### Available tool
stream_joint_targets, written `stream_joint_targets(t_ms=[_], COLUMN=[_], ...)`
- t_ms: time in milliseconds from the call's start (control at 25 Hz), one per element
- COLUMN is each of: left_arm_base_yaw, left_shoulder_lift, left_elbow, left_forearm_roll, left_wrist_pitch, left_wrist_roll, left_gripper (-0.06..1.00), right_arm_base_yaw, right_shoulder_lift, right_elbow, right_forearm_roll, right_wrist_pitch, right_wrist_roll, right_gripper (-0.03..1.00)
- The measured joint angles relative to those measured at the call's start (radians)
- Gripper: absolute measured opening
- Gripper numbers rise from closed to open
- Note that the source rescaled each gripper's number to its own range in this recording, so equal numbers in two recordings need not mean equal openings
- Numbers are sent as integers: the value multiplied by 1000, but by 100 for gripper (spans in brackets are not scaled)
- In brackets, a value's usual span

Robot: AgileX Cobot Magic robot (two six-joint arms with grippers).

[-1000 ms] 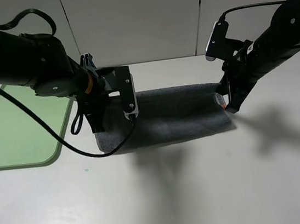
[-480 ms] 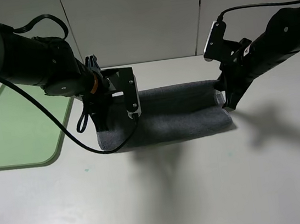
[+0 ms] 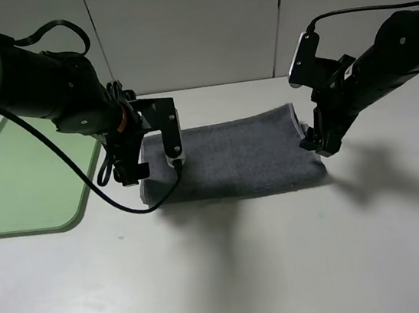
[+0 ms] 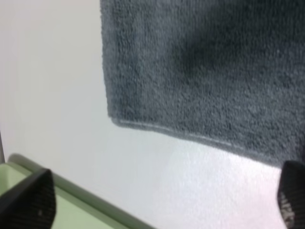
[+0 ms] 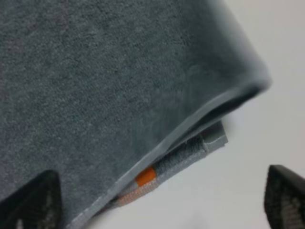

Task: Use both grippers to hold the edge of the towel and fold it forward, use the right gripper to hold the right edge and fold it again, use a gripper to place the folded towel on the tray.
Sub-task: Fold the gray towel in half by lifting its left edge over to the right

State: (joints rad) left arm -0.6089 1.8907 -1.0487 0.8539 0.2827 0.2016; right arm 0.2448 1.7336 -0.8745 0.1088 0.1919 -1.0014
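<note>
White desk [image 3: 233, 277] with soft shadows; behind, pale wall panels [image 3: 185, 28], divided by thin, perhaps recessed, dark seams.

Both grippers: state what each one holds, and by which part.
Nothing is held. The left gripper and the right gripper both stand open over the folded towel, jaws spread wide with no cloth pinched between them.

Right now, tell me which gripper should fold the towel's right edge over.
Right. The right gripper hangs open over the right edge; the left gripper is at the towel's other end.
</note>
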Motion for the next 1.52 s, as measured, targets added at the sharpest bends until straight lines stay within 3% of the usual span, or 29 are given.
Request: stream_joint_targets(t_ms=[200,720,1080,1400,1520], left_arm_base_yaw=[0,0,0,0,0], left_shoulder_lift=[0,-48,-87,-87,-87], left_elbow=[0,0,0,0,0], left_forearm_roll=[0,1,1,1,1], left_wrist_pitch=[-3,0,0,0,-2], left_wrist_roll=[0,-24,-32,-33,-33], left_gripper=[100,100,100,100,100], right_arm_base_yaw=[0,0,0,0,0], right_shoulder_lift=[0,0,-116,-391,-501], right_elbow=[0,0,0,0,0], right_forearm_roll=[-1,-3,-3,-46,-55], right_wrist_pitch=[-5,-5,70,322,412], right_wrist_roll=[0,94,407,748,825], right_gripper=[100,100,100,100,100])
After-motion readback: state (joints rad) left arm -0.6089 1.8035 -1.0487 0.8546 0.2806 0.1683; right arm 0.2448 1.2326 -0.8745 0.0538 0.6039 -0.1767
